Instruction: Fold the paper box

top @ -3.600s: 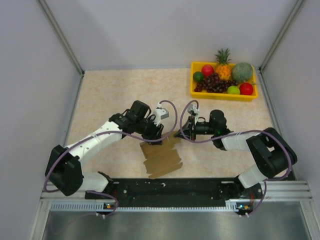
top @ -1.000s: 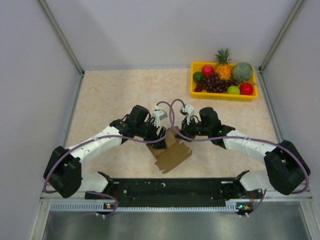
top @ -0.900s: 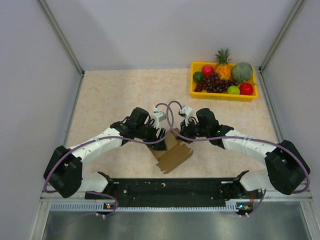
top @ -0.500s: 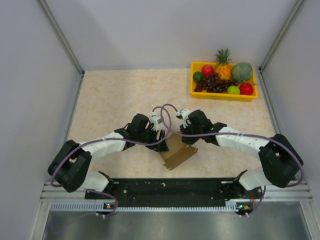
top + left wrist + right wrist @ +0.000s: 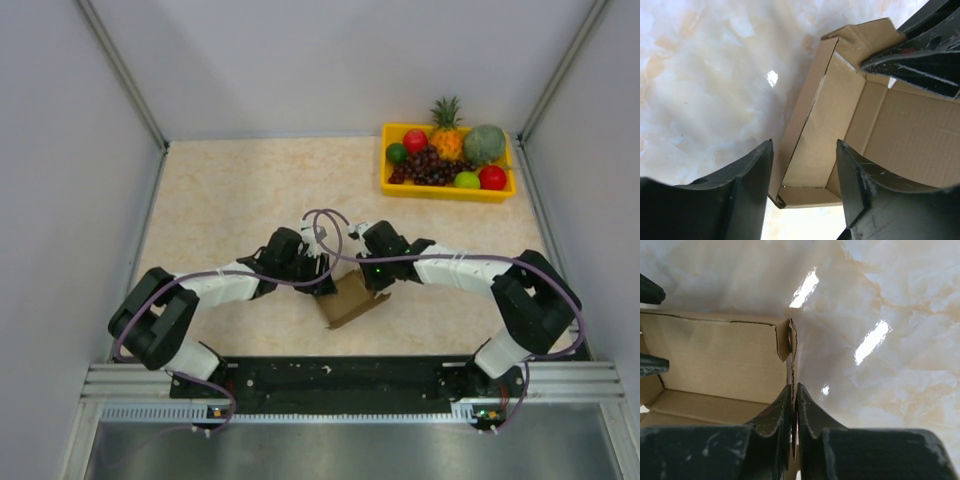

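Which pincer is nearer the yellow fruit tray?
Right. The right pincer pinches the paper box wall on the tray's side; the left pincer straddles the other side's wall, farther from the yellow fruit tray.

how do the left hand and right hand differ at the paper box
The left hand is open, straddling a wall of the paper box; the right hand is shut, pinching a wall edge. The left hand is at the box's left, the right hand at its right. Both are black.

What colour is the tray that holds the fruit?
The fruit tray is bright yellow, seen best in the top external view.
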Tool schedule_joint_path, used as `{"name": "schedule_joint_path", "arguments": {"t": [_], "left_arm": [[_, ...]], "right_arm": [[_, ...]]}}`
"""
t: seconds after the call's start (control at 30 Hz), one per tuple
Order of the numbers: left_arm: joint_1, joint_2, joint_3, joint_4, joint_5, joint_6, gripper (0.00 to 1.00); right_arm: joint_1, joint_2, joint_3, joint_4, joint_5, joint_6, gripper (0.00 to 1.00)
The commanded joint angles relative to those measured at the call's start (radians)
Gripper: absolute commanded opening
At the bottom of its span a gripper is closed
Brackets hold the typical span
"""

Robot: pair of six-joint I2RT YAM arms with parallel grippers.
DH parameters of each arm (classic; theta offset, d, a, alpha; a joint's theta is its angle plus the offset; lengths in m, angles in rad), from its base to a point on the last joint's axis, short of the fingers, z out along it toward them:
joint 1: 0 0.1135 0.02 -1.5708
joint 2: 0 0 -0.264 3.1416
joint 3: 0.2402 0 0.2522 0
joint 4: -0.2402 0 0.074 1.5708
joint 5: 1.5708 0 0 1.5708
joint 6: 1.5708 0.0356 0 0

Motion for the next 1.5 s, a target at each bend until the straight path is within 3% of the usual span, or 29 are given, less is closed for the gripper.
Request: {"name": "schedule_joint_path", "arguments": {"t": [0.0, 0.3, 0.5, 0.63, 0.8, 0.97, 1.13, 1.23, 1.3, 1.37, 1.47], "left_arm": [[-0.003, 0.009, 0.006, 0.101, -0.030, -0.012, 0.55], [-0.018, -0.031, -0.049, 0.136, -0.128, -0.020, 0.45], [-0.032, 0.007, -0.043, 0.155, -0.096, -0.009, 0.48], [-0.041, 0.012, -0.037, 0.138, -0.108, -0.009, 0.39], [-0.058, 0.007, -0.023, 0.112, -0.137, -0.012, 0.34], [-0.061, -0.016, -0.029, 0.119, -0.117, -0.033, 0.53], [-0.061, -0.028, -0.026, 0.081, -0.084, -0.064, 0.54], [-0.060, -0.046, -0.052, 0.102, -0.042, -0.109, 0.54], [-0.058, -0.088, -0.081, 0.124, -0.030, -0.141, 0.57], [-0.058, -0.118, -0.113, 0.138, -0.034, -0.165, 0.60], [-0.058, -0.157, -0.136, 0.139, -0.031, -0.185, 0.63]], "right_arm": [[0.016, 0.019, 0.068, -0.045, 0.025, 0.060, 0.13], [0.015, -0.010, 0.127, -0.099, 0.011, 0.128, 0.29], [0.016, -0.015, 0.140, -0.125, 0.016, 0.134, 0.26], [0.019, -0.015, 0.146, -0.149, 0.025, 0.137, 0.23], [0.027, -0.026, 0.157, -0.159, 0.030, 0.131, 0.25], [0.034, 0.019, 0.192, -0.151, 0.030, 0.012, 0.20], [0.034, 0.072, 0.265, -0.130, -0.025, -0.133, 0.20], [0.034, 0.117, 0.322, -0.131, -0.149, -0.179, 0.22], [0.034, 0.132, 0.353, -0.131, -0.209, -0.176, 0.27], [0.024, 0.132, 0.379, -0.131, -0.168, -0.115, 0.41], [-0.039, 0.082, 0.407, -0.136, -0.104, 0.033, 0.51]]}}
